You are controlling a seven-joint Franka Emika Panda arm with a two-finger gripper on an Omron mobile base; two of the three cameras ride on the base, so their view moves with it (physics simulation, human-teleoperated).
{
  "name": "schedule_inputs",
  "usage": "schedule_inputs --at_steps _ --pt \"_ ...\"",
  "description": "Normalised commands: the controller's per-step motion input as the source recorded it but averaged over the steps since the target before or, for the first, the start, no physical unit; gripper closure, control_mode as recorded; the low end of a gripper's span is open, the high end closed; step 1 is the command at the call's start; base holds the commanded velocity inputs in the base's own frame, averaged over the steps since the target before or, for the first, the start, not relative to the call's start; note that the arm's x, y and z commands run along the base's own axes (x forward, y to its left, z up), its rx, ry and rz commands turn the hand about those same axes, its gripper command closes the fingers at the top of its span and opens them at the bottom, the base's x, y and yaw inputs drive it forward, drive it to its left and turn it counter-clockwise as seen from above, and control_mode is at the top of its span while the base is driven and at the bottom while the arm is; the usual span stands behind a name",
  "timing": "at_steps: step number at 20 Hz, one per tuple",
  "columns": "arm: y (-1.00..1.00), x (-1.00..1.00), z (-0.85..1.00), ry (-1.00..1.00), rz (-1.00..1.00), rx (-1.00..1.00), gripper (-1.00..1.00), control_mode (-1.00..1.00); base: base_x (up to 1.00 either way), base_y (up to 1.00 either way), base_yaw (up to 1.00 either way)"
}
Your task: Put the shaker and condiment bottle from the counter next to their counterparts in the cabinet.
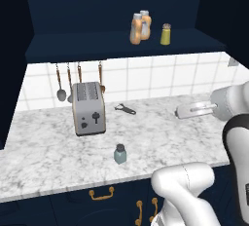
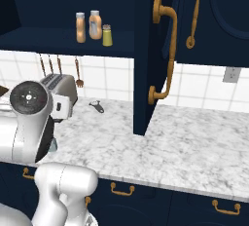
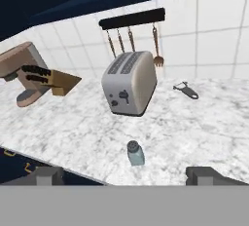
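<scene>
Fingers (image 3: 124, 175): mine, 2 dark tips at bottom of hand view, spread wide apart, nothing between them. Hovering above counter front edge.
Cabinet (image 1: 116, 45): 1, navy, door open; 1 shelf. Inside is deep shadow, back wall hard to make out.
Counter (image 1: 160, 137): 1 white marble top w/ grey veins. Navy drawers below, brass handles partly cut off by my arm in left base view.
Toaster (image 1: 88, 108): 1, silver, 2 slots, mid-counter near the wall tiles.
Knife block (image 3: 29, 74): 1, wooden, lying tilted at left of hand view; whole block inside the frame.
Utensil rail (image 3: 132, 18): 1 dark bar on tiles, 4 hanging utensils; tops blur into cabinet shadow in base views.
Condiment bottles (image 1: 136, 29): 2 orange, white caps, both on cabinet shelf, one just behind the other, overlapping in left base view. Can't tell which is which.
Yellow-green shaker (image 1: 166, 34): 1, on shelf just right of bottles.
Shaker (image 3: 135, 153): 1, teal-grey, dark cap, upright on counter in front of toaster, near front edge. In right base view mostly hidden behind my arm.
Peeler (image 1: 126, 108): 1 small dark tool, flat on counter right of toaster; shape hard to read.
</scene>
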Motion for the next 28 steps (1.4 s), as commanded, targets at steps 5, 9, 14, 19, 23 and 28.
schedule_inputs --at_steps 5,9,14,19,23,28 --pt "0.0 -0.02 -0.36 0.01 0.2 -0.04 -1.0 -1.0 0.0 0.0 0.0" --pt "0.0 0.0 -0.32 0.0 0.18 -0.07 -1.0 -1.0 0.0 0.0 0.0" --pt "0.05 0.02 -0.47 0.0 0.18 -0.09 -1.0 -1.0 0.0 0.0 0.0" --pt "0.07 0.07 -0.39 -0.01 0.24 -0.03 -1.0 -1.0 0.0 0.0 0.0" --pt "0.0 0.0 -0.33 -0.03 0.31 0.0 -1.0 -1.0 0.0 0.0 0.0" --pt "0.0 0.0 -0.44 -0.17 0.23 0.0 -1.0 -1.0 0.0 0.0 0.0"
